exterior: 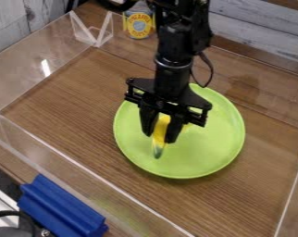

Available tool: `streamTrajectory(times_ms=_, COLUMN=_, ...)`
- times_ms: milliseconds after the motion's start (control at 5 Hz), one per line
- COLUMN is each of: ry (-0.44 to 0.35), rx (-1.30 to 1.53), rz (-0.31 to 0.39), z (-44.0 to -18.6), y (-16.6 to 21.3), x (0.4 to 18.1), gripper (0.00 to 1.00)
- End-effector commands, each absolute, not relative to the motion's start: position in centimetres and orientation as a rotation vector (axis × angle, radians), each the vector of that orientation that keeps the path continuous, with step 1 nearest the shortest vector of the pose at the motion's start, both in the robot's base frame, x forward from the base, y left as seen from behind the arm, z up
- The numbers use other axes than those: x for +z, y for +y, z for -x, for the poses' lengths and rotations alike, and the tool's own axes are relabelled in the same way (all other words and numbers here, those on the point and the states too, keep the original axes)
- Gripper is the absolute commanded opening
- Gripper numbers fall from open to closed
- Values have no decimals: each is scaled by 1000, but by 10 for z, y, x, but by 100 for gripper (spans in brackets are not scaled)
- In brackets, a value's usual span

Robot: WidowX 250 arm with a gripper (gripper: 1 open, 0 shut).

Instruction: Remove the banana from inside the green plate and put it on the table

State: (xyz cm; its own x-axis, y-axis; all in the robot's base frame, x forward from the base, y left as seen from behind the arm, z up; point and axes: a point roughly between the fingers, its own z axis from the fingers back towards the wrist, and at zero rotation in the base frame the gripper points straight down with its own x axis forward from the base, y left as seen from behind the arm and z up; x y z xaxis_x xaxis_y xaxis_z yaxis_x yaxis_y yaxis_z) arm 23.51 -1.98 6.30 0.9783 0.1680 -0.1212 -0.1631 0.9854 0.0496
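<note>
A black robot arm reaches straight down from the top of the view, ending in a black two-fingered gripper (162, 137) that points at a round, shallow, lime-green plastic plate (219, 139). The plate sits on a dark brown wood-grain table (78, 93) with clear acrylic walls (22, 51) round its edges.

The gripper's fingers are clenched on a small curved yellow banana (158, 143), one dark finger on each side of it. The upper part of the banana is hidden between the fingers, while its lower end, with a greenish-dark tip, pokes out below them toward the near-left part of the plate. Whether that tip touches the plate's surface or hangs just above it cannot be told.

Behind the arm, near the far wall, stands a can with a yellow label (139, 25) that has a blue-grey centre. A blue block-shaped object (59, 211) lies at the near edge, outside the acrylic wall.
</note>
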Motion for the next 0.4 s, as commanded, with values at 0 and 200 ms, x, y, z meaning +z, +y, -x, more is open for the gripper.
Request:
streamTrajectory(times_ms=0, ry=55, rx=153, rz=-33, z=-245, y=-21, x=83, gripper=0)
streamTrajectory(times_ms=200, ry=60, rx=149, rz=-33, z=-245, y=-21, x=87, gripper=0)
